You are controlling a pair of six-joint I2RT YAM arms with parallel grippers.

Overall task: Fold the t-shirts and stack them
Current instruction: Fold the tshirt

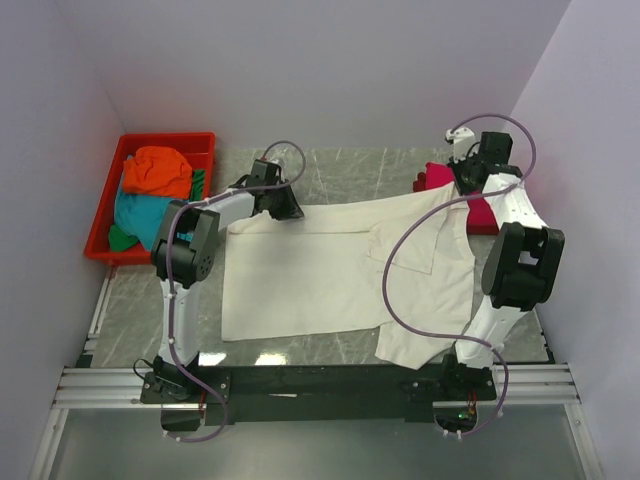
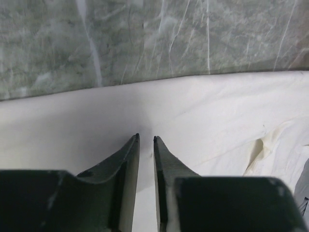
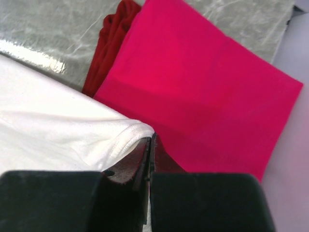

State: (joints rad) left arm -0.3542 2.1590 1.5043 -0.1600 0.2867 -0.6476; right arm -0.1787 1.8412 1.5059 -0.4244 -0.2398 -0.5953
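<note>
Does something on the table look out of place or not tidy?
The white shirt lies askew: its right half is doubled over and rumpled, and one corner, pinched by the right gripper, overlaps the folded pink shirt.

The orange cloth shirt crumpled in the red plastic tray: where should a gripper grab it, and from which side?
Pinch the raised, bunched top of the orange cloth shirt, coming straight down from above. It lies heaped on a teal cloth shirt, and the walls of the red plastic tray likely block a sideways approach.
</note>
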